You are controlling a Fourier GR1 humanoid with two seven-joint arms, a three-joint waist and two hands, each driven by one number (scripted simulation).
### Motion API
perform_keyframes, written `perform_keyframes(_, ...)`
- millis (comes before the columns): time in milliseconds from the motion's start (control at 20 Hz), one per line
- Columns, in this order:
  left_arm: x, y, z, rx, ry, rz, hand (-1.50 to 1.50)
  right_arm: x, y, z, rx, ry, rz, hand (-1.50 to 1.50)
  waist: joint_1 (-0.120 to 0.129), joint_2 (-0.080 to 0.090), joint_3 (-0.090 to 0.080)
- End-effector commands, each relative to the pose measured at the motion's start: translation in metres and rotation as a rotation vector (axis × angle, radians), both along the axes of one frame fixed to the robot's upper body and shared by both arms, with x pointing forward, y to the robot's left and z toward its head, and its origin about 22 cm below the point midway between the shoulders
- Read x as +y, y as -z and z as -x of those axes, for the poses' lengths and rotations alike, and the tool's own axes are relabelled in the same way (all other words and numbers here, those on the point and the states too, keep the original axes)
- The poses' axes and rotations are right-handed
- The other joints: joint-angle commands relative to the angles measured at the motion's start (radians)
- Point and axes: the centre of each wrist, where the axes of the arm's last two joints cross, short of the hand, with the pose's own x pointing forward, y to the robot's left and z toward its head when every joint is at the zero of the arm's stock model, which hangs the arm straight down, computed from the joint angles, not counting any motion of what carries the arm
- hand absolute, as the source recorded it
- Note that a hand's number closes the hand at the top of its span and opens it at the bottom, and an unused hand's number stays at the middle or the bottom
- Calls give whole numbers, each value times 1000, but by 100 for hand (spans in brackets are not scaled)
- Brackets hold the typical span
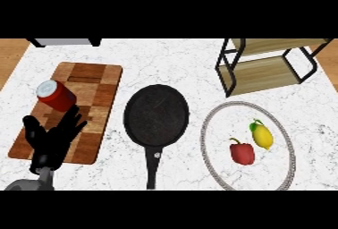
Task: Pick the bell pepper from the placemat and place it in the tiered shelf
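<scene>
Bare counter (198, 62) separates placemat (214, 134) from tiered shelf (267, 74).

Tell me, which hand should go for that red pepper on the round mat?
Probably the right, though it is out of view. The bell pepper lies on the placemat at the right, beside a lemon, with the tiered shelf just beyond. The left hand rests open far left, over the cutting board, left of the frying pan.

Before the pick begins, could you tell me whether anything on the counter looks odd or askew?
Nothing: the red cylindrical can stands upright on the checkered wooden cutting board. The red bell pepper and yellow lemon sit on the round placemat.
</scene>
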Motion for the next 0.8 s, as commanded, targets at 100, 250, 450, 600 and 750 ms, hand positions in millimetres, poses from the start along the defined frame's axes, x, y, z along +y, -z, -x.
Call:
perform_keyframes(100,13,3,5,43,5,-16,0,42,-38,13,140,25,130,-150,23,8,-4)
perform_keyframes(250,3,6,-4,50,19,-8,0,71,-45,10,141,121,126,-150,33,12,-5)
perform_keyframes(450,1,5,-5,61,29,-25,0,89,-31,-9,169,214,160,-150,45,12,-4)
perform_keyframes(600,-22,-6,-18,49,42,-6,0,97,-34,-26,187,282,229,-150,54,14,-4)
perform_keyframes(750,-14,7,-9,51,51,-1,0,124,-31,-34,244,291,252,-150,51,12,-5)
